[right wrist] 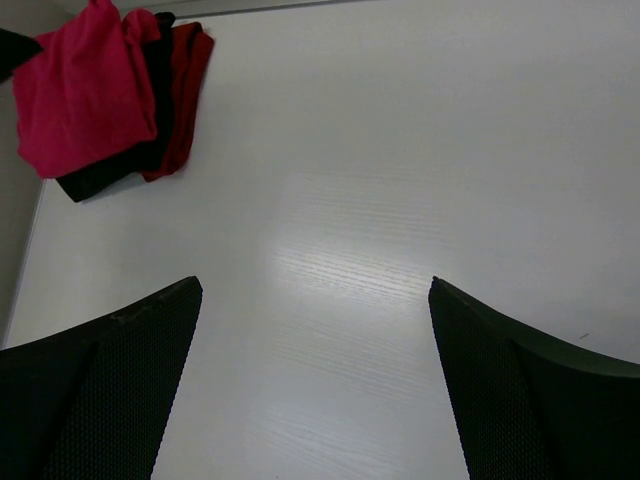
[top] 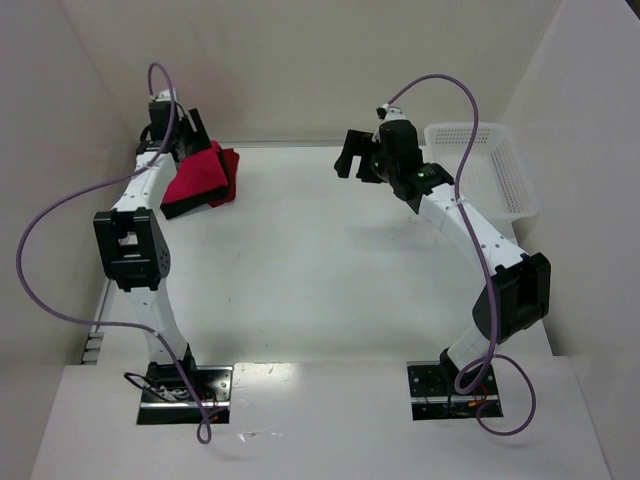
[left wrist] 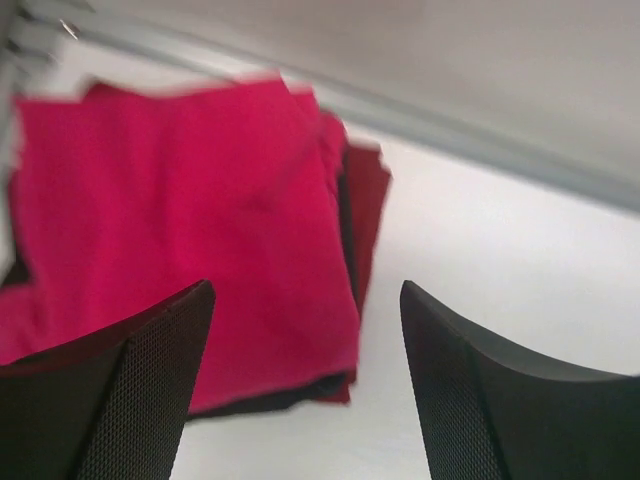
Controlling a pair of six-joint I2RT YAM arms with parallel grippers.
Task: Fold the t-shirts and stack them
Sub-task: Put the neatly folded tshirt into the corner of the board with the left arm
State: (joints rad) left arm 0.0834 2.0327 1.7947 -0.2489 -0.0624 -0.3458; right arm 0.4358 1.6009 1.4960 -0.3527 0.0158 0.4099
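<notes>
Lying stacked at the far-left corner of the table, pink shirt is covering black shirt and red shirt; folding appears finished. Left gripper and right gripper are hanging wide apart, gripping nothing.

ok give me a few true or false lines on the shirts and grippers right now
1. The crimson-pink t-shirt tops the stack. True.
2. The right gripper is shut on the black t-shirt. False: it is open and holds nothing; the black t-shirt lies in the stack.
3. The stack sits in the white basket. False: it lies on the table at the far left; the basket is at the far right.
4. The left gripper is open. True.
</notes>
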